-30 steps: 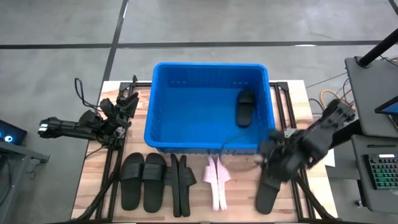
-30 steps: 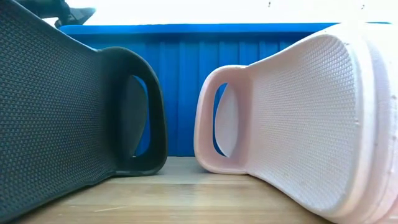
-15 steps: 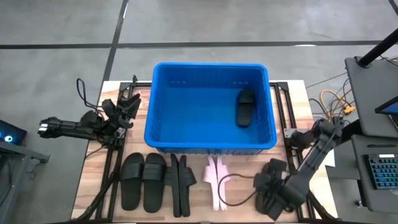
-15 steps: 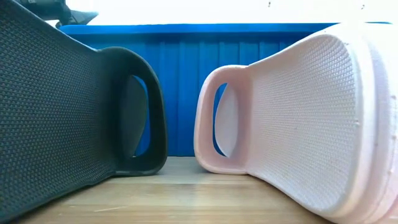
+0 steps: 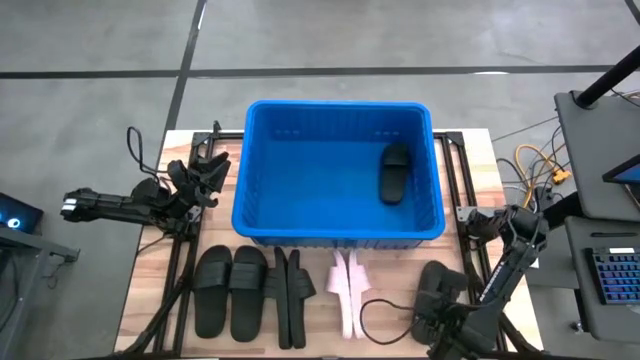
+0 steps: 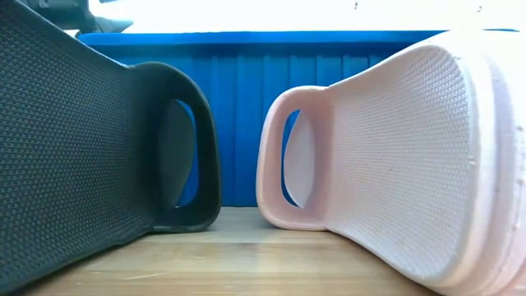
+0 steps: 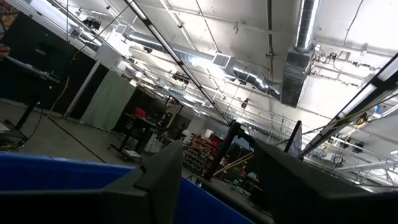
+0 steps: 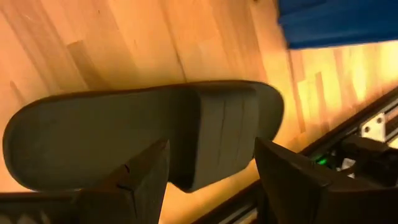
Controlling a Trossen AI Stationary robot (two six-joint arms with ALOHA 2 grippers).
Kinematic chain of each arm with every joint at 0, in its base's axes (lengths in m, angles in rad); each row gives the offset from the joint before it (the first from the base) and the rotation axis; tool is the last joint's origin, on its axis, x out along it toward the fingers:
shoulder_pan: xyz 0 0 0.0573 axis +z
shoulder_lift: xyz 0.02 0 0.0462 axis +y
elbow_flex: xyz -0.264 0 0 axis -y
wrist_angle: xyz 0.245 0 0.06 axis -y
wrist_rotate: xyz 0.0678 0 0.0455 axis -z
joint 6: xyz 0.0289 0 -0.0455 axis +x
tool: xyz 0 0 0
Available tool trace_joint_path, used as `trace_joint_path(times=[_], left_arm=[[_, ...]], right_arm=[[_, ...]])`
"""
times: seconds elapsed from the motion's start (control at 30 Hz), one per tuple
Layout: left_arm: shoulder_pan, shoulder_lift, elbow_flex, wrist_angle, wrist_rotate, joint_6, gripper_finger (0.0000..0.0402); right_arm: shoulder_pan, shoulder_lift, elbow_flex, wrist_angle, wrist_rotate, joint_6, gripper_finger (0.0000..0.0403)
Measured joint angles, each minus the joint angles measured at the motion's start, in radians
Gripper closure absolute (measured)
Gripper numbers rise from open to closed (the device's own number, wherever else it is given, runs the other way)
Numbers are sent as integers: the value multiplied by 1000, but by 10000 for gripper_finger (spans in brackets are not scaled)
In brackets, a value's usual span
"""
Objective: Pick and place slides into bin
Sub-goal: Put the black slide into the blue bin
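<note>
The blue bin (image 5: 338, 232) stands mid-table with one black slide (image 5: 394, 172) lying inside it. On the table by the bin's near wall lie two flat black slides (image 5: 230, 290), two black ones on edge (image 5: 290, 292), a pink pair on edge (image 5: 348, 290) and one flat black slide (image 5: 437, 284) at the right. My right gripper (image 5: 438, 320) is open over that last slide's middle, and in the right wrist view its fingers (image 8: 134, 183) stand apart above the slide (image 8: 155, 134). My left gripper (image 5: 208, 168) is open and empty beside the bin's left wall.
The low view shows a black slide (image 6: 99, 164) and a pink slide (image 6: 394, 164) on edge, with the bin wall (image 6: 238, 123) behind them. Dark rails run along both table sides (image 5: 470, 215). Cables lie at the table's right edge (image 5: 535, 165).
My right gripper has gone from the bin's near right corner toward the table's near edge and now hangs over the middle of the right black slide. The slides and the bin have stayed in place.
</note>
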Motion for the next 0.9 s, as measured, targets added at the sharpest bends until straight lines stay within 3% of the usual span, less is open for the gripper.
trace_joint_path(times=[0.7, 0.8, 0.9], left_arm=[[0, 0, -1, 2, -2, 0, 217], [0, 0, -1, 0, -3, 0, 217], [0, 1, -1, 0, -3, 0, 217]], right_arm=[[-1, 0, -267, 103, 20, 32, 181], [-3, 0, -268, 104, 2, 32, 206], [-8, 0, -268, 106, -57, 32, 263]])
